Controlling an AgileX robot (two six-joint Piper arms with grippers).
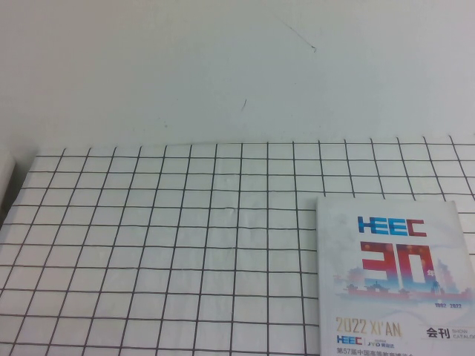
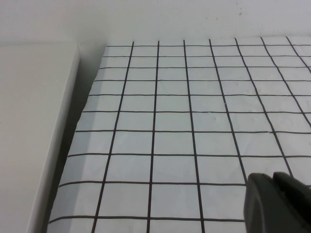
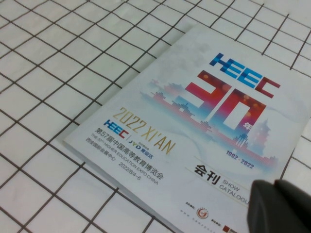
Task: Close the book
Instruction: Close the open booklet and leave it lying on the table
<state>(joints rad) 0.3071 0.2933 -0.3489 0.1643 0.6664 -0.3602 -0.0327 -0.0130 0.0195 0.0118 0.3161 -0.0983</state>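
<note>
The book (image 1: 393, 274), a white show catalogue with "HEEC 30" on its cover, lies closed and flat at the front right of the grid-patterned cloth (image 1: 163, 245). Neither gripper appears in the high view. In the right wrist view, my right gripper (image 3: 275, 187) hovers over the book's (image 3: 194, 116) lower cover corner, its dark fingers pressed together and holding nothing. My left gripper (image 2: 274, 180) hangs above the bare grid cloth (image 2: 170, 121) near its left side, with its fingers likewise together and nothing in them.
A white wall (image 1: 223, 67) rises behind the cloth's far edge. A plain white surface (image 2: 34, 121) borders the cloth's left edge, a step away from it. The book's near end runs out of the high view.
</note>
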